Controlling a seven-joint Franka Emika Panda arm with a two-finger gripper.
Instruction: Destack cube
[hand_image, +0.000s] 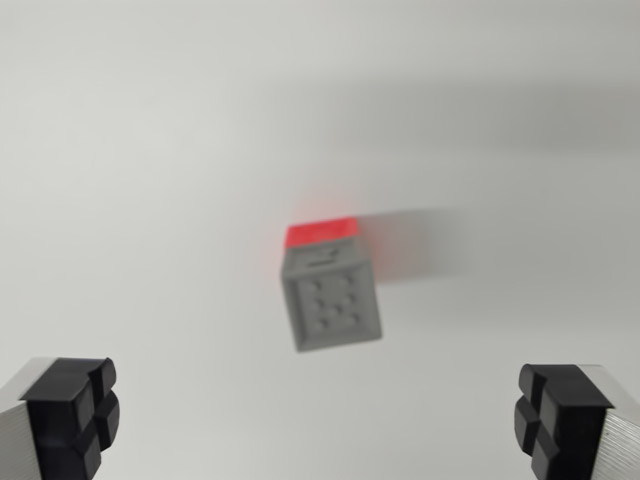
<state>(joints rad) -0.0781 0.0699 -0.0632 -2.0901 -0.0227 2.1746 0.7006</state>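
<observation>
Around the grey cube (333, 308) spreads the pale tabletop (140, 150), bare on every side that shows, with only a soft shadow trailing off toward the wrist view's right of that cube. Nothing stands in the way of a descent: no other object lies near the cube, and the approach is clear. Nearer the camera than the cube, the claw (318, 420) is spread wide with nothing between its pads, one black fingertip (72, 415) low at the wrist view's left and the other low at the right, both well apart from the cube. Behind and beneath the cube a red block (322, 234) shows as a thin bright strip, the two apparently stacked, though the picture is blurred and which sits on which is hard to tell. The likeliest trouble, as I judge it, is alignment: the cube sits turned at an angle to the fingers, so closing on its corners could twist or tip it. A grasp set too deep could catch the red block as well and drag both, leaving the stack unseparated
</observation>
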